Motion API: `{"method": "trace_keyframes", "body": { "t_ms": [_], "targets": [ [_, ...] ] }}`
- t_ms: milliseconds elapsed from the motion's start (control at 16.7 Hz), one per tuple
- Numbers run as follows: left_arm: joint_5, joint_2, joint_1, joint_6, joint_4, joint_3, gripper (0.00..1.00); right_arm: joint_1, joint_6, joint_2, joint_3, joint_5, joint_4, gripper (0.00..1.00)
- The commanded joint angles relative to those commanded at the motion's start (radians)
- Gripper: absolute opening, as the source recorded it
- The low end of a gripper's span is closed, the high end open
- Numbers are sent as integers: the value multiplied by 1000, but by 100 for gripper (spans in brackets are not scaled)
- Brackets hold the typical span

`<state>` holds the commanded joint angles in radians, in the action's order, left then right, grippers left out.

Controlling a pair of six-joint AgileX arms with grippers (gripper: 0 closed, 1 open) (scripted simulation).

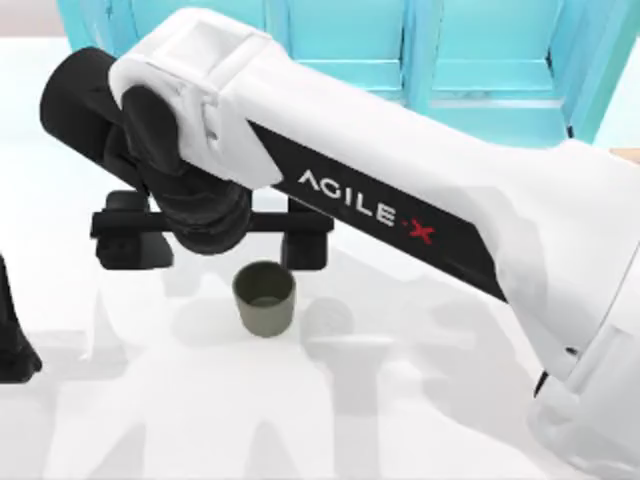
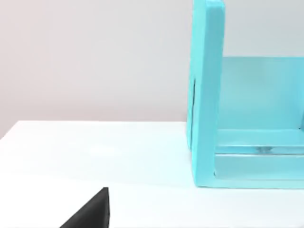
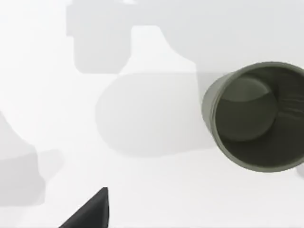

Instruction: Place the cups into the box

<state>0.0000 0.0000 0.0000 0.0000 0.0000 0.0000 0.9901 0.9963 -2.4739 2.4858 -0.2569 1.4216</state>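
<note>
The right gripper [image 1: 210, 240], spread wide, is hovering beside the upright olive-grey cup [image 1: 265, 297], likely light and rigid, best pinched across its rim.

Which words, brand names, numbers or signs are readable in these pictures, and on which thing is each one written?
"AGILE·X", white letters with a red X, on the black panel of the right arm in the top view.
The olive-grey cup, the cyan shelf and the white table carry no text.

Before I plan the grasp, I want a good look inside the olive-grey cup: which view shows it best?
The right wrist view: the olive-grey cup is large there, open mouth up, inside bare. The top view shows it smaller, upright, just below the right gripper. The left wrist view faces the cyan shelf.
</note>
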Motion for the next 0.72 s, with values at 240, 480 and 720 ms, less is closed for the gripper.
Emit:
{"method": "trace_keyframes", "body": {
  "t_ms": [240,480,720],
  "targets": [
    [0,0,0,0,0,0,100,-10,-13,-9,-65,0,-74,100],
    [0,0,0,0,0,0,100,-33,-36,-39,-206,4,-265,100],
    [0,0,0,0,0,0,100,-44,-47,-56,-279,5,-349,100]
  ]
}}
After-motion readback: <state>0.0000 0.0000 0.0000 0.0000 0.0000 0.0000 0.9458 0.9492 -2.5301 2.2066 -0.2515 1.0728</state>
